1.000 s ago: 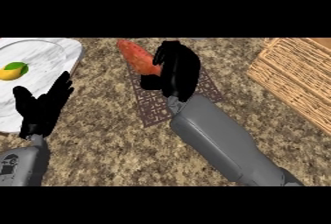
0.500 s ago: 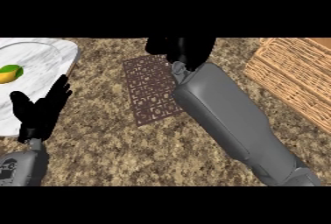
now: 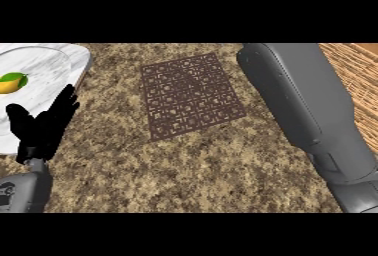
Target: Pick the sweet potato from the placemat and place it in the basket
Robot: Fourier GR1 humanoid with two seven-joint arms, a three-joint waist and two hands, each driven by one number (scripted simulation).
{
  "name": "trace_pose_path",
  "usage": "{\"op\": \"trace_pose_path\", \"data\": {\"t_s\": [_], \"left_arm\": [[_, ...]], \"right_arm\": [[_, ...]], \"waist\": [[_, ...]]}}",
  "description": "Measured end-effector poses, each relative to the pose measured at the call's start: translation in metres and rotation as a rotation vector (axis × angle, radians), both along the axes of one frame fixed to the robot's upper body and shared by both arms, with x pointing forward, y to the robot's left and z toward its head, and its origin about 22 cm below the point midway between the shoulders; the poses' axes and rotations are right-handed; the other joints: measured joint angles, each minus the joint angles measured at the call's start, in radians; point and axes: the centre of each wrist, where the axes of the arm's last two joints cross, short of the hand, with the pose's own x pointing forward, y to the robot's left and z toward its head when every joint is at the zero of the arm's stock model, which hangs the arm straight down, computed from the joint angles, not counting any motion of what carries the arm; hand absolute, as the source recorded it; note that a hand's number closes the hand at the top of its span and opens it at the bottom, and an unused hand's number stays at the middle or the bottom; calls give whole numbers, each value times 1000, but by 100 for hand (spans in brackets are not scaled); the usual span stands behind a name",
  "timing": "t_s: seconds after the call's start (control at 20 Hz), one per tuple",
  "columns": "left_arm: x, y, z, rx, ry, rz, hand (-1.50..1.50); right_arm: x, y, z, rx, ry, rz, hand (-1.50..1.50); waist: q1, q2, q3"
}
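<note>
The right hand has gone past the top edge since half a second ago, so its fingers cannot be told and the sweet potato shows nowhere; only the right forearm (image 3: pixel 310 115) crosses right of the placemat (image 3: pixel 190 95). Left of the placemat, the left hand (image 3: pixel 40 131) rests with fingers (image 3: pixel 65 102) straight and apart, empty, over the desk (image 3: pixel 192 175) beside a plate (image 3: pixel 70 57) bearing a lemon (image 3: pixel 10 83). The basket (image 3: pixel 362 85) lies right of the placemat, beyond the forearm.

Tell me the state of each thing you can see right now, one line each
Placemat: flat on the counter, nothing on it.
Left hand: open, fingers up, resting at the lower left.
Right forearm: reaches up out of view; its hand is not seen.
Basket: partly in view at the right edge, contents hidden.
Lemon: lying on the white marble tray.
Sweet potato: not visible.
</note>
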Motion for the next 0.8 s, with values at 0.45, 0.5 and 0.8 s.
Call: {"op": "trace_pose_path", "data": {"t_s": [0.45,0.5,0.8], "left_arm": [[-4,3,-2,-5,-4,8,0],[-1,-1,-2,-9,-1,9,0],[0,-3,-4,-4,4,8,0]], "right_arm": [[20,-75,0,-37,47,-182,150],[19,-84,-7,-35,56,-190,150],[16,-133,-28,-35,90,-232,150]], "waist": [[-8,-2,0],[-11,-2,0],[-9,-1,1]]}}
